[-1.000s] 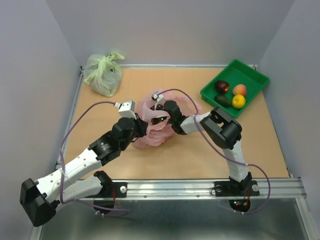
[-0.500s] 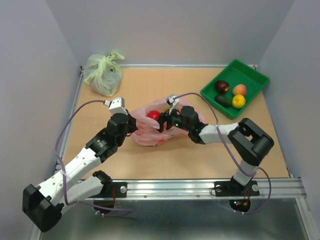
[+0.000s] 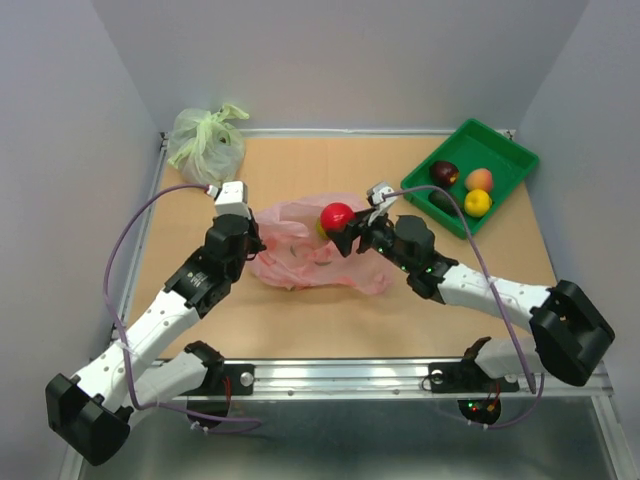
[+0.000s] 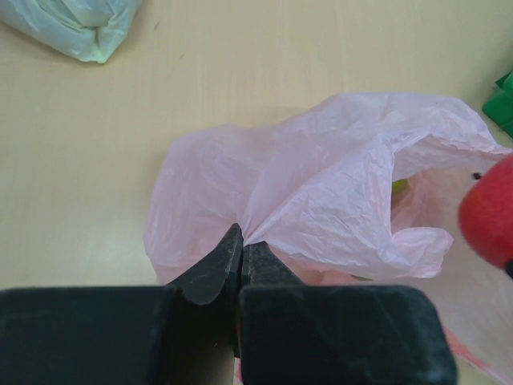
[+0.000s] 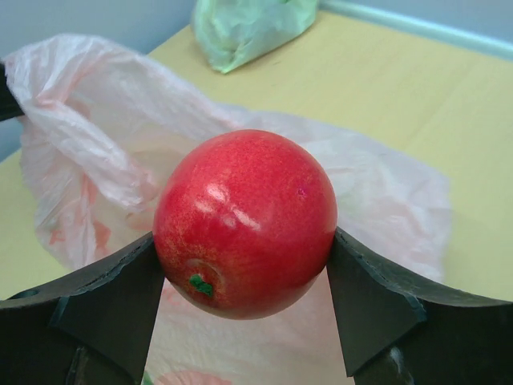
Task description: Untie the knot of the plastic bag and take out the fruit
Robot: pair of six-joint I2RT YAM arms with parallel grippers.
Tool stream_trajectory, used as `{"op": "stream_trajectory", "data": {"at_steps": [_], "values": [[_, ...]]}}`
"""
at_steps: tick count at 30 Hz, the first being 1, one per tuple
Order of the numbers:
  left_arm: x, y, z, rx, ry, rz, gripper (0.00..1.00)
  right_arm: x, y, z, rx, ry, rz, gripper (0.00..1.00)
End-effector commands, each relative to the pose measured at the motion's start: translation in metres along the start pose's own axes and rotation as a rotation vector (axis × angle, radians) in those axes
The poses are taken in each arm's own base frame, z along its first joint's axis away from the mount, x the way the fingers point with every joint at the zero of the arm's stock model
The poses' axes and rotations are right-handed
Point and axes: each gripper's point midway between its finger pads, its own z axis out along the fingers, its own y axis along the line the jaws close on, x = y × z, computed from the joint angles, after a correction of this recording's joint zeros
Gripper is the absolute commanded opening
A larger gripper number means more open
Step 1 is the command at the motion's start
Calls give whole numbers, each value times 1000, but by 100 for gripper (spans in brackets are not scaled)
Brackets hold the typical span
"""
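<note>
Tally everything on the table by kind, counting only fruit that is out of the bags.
Fruit out of the bags: 5 (red fruit, purple fruit, peach fruit, yellow fruit, dark green fruit)
Bags: 2 (pink bag, pale green bag)
Trays: 1 (green tray)
Total: 8

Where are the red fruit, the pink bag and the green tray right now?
red fruit [image 5: 244, 220], right wrist view, middle of its skin.
pink bag [image 4: 321, 184], left wrist view, crinkled upper sheet.
green tray [image 3: 507, 158], top external view, bare floor near far corner.
</note>
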Motion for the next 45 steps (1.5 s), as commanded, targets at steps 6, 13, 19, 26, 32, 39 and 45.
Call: {"op": "stream_trajectory", "data": {"at_steps": [6,13,19,26,32,39,45], "values": [[-10,7,-3,5,-69,34,0,-75,-125,-47,683,-78,-186,0],[-14,4,-9,42,-90,25,0,-99,-258,-75,966,-117,-38,0],[-16,6,-10,45,-95,36,0,-59,-320,-42,932,-23,69,0],[-16,3,-9,69,-90,37,0,-8,-363,-26,938,62,170,1],[-14,0,-8,88,-82,40,0,12,-400,-41,1048,70,221,22],[-13,-2,-7,103,-76,38,0,-15,-421,-62,1143,56,152,100],[-13,-4,-5,124,-70,36,0,-44,-394,-67,1052,17,135,100]]}}
